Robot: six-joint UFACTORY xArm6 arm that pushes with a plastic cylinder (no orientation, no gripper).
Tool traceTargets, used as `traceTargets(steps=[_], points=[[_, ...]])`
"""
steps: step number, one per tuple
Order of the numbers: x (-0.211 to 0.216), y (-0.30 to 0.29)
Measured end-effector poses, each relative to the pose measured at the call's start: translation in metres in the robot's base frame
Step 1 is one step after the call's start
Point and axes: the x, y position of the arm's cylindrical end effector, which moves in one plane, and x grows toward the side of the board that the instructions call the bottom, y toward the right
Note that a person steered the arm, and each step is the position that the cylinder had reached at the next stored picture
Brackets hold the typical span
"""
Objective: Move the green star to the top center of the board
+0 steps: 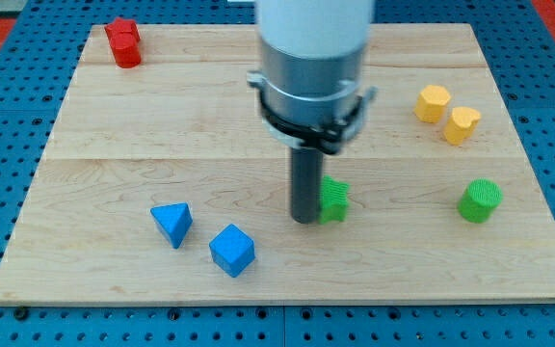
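The green star [334, 200] lies just below the board's middle, partly hidden behind my rod. My tip [303, 218] rests on the board at the star's left side, touching or nearly touching it. The arm's white and grey body fills the top centre of the view and hides the board there.
A green cylinder [479, 200] stands at the right. Two yellow blocks [433, 102] [462, 124] sit at the upper right. Red blocks [122, 42] are at the top left corner. A blue triangle [172, 224] and a blue cube [231, 251] lie at the lower left.
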Motion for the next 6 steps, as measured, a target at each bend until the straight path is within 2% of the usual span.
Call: traceTargets(steps=[1,3,4,5,6], points=[[0.001,0.052],[-0.041,0.071],[-0.142,0.035],[-0.225,0.006],[-0.203,0.009]])
